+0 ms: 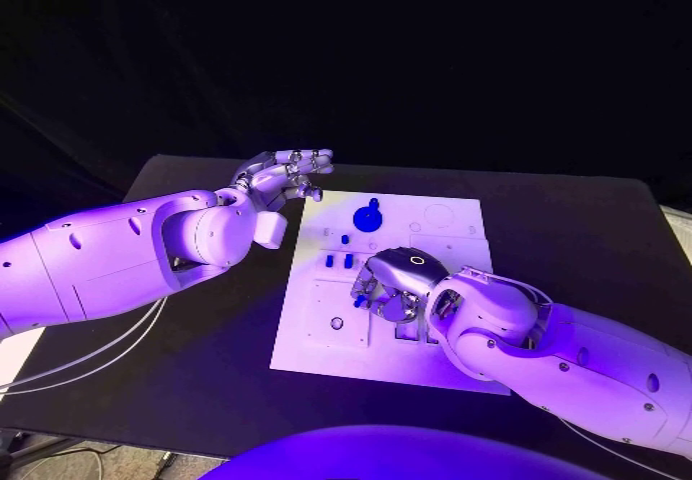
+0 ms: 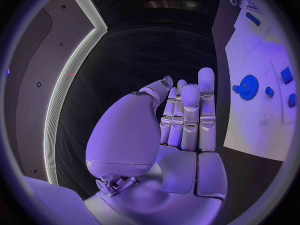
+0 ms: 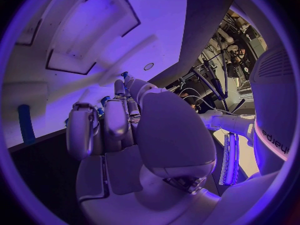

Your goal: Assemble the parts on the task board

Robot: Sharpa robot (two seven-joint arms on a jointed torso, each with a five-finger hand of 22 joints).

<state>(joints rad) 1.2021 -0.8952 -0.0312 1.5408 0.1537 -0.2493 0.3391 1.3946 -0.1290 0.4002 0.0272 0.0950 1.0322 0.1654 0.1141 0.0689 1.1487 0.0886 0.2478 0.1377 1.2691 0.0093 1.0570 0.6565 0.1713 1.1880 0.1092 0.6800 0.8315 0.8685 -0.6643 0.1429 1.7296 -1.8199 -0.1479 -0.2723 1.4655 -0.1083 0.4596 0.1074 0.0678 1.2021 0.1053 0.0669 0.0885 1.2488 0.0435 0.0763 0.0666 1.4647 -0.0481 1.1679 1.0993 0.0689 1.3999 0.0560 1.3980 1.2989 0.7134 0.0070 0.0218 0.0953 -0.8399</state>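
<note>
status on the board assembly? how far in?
Early, by the look of it. Blue gear sits on the task board, small blue parts beside it. Right hand is down over the board's middle, its hold unclear. Left hand hovers open off the far corner.

A gear (image 1: pixel 366 217) lies on the task board's (image 1: pixel 320 345) far part.

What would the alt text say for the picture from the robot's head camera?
The robot's right silver hand is lowered, fingers curled, onto the middle of the white rectangular task board on the black table. Its left silver hand hovers, holding nothing, past the board's far left corner, near a round blue gear.
</note>
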